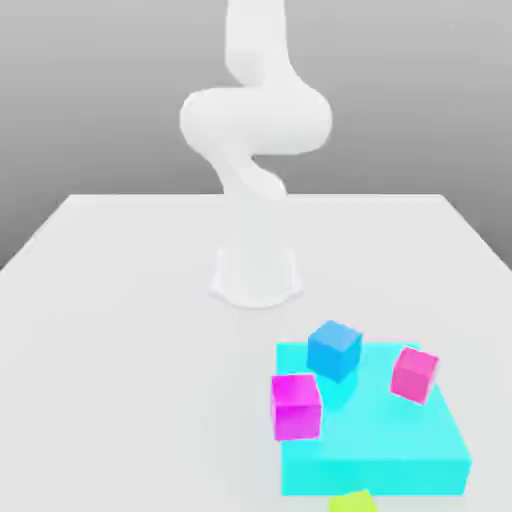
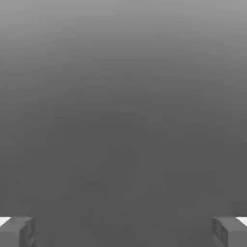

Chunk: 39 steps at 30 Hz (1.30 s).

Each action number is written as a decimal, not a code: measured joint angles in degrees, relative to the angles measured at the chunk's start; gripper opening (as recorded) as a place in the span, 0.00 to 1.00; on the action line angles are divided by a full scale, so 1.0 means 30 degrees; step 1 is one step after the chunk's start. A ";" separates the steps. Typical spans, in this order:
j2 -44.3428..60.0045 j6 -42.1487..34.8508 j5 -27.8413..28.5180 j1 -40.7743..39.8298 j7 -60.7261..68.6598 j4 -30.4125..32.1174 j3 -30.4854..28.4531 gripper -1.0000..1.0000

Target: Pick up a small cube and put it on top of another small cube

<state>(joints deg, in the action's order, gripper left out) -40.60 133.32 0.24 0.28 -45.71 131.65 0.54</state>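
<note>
Small plain blue cube (image 1: 334, 349) on big flat cyan block (image 1: 400, 450), small matte lime-green cube (image 1: 352, 502) just beside, fingers (image 2: 17, 232) spread wide, grasping nothing

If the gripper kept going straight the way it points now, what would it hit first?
Nothing, as far as the hand view shows: the gripper has its jaws wide apart with plain grey ahead and no cube between or beyond them. Depth there is unclear. The blue cube and lime-green cube appear in the exterior view.

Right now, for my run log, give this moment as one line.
gripper open, empty | lime-green cube off cyan block | blue cube bare
</note>
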 joint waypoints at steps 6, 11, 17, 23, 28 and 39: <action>0.4271 0.1256 0.0212 0.0219 0.0087 -0.0108 0.0473 0.50; 0.7733 0.2276 0.0439 0.0408 0.0118 -0.0195 0.0863 0.50; 1.1888 0.3496 0.0787 0.0715 0.0102 -0.0300 0.1294 0.50; 1.6045 0.4714 0.1142 0.1197 0.0081 -0.0406 0.1501 0.50; 1.9507 0.5732 0.1364 0.1545 0.0116 -0.0493 0.1682 0.50; 2.3557 0.8262 0.1890 0.2040 -0.0205 -0.1159 0.1291 0.00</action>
<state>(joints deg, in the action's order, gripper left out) 30.07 158.11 5.91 6.40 -46.33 128.17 4.42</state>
